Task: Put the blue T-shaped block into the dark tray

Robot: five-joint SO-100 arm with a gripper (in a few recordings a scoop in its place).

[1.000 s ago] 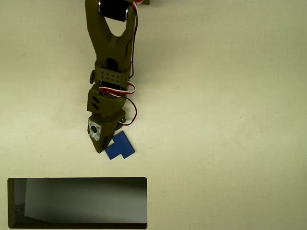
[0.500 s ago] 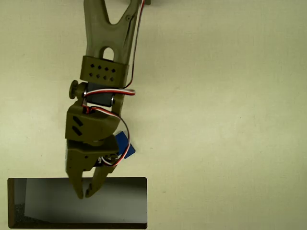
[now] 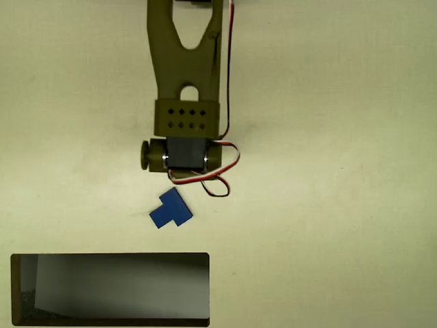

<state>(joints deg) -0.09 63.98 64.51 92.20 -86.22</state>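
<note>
Block lies free on the desk, not yet gripped.

The blue T-shaped block (image 3: 170, 210) lies just above the dark tray (image 3: 109, 257), toward the desk's lower left. The arm has pulled back upward; its pincer's opening cannot be told. Best descend squarely over the block, closing across its stem.

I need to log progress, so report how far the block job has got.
Nothing looks finished: the blue T-shaped block lies flat on the table, above the dark tray in the overhead view and clear of its rim. Nothing is in hand either; the arm sits above the block with its hand hidden beneath it. Left to do: grasp the block, carry it over the rim and set it inside the tray.
</note>
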